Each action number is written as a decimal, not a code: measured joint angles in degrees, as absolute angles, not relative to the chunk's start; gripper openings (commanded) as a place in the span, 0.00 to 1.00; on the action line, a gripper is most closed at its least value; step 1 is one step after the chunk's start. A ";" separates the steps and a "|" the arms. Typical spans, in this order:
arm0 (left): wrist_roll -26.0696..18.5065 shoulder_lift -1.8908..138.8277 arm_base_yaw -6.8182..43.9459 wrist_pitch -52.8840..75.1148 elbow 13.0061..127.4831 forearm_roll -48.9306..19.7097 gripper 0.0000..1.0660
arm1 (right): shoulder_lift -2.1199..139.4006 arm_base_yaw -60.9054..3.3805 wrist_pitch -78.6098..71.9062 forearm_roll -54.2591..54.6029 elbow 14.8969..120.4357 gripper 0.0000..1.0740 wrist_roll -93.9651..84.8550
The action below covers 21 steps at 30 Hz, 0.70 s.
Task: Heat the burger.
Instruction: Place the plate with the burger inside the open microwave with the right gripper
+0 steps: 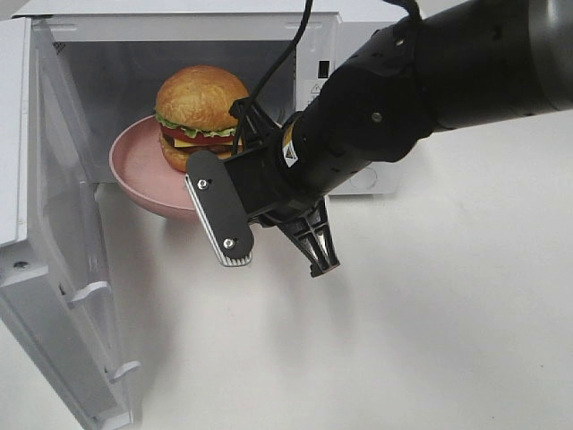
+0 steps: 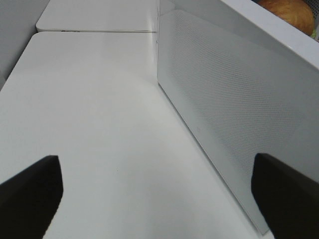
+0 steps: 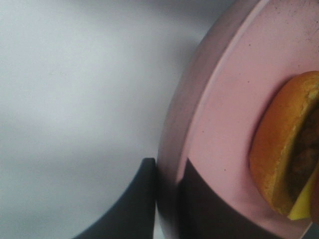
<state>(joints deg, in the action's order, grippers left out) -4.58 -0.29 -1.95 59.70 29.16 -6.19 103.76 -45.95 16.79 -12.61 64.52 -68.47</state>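
1. My right gripper is clamped on the rim of the pink plate. One finger presses the rim's outer side and the other lies on its inner face, so my jaws are nearly shut with only the rim's thickness between them.
2. The burger stands upright on that plate, bun top up, with lettuce, tomato and cheese showing. It is near my fingers but apart from them.
3. The plate sits at the mouth of the open microwave. Its far part is inside the cavity and its near edge is out over the white table.
4. My left gripper is spread wide and grips nothing. Its fingers hang above the table, just beside the swung-open microwave door.
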 measured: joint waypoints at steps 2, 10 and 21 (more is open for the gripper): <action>-4.58 -0.29 -1.95 59.70 29.16 -6.19 0.92 | 105.25 -45.95 16.90 -13.75 66.29 0.00 -67.49; -4.58 -0.29 -1.95 59.70 29.16 -6.19 0.92 | 108.46 -45.95 16.96 -15.36 70.02 0.00 -67.09; -4.58 -0.29 -1.95 59.70 29.16 -6.19 0.92 | 111.84 -44.69 17.07 -16.44 74.89 0.00 -65.89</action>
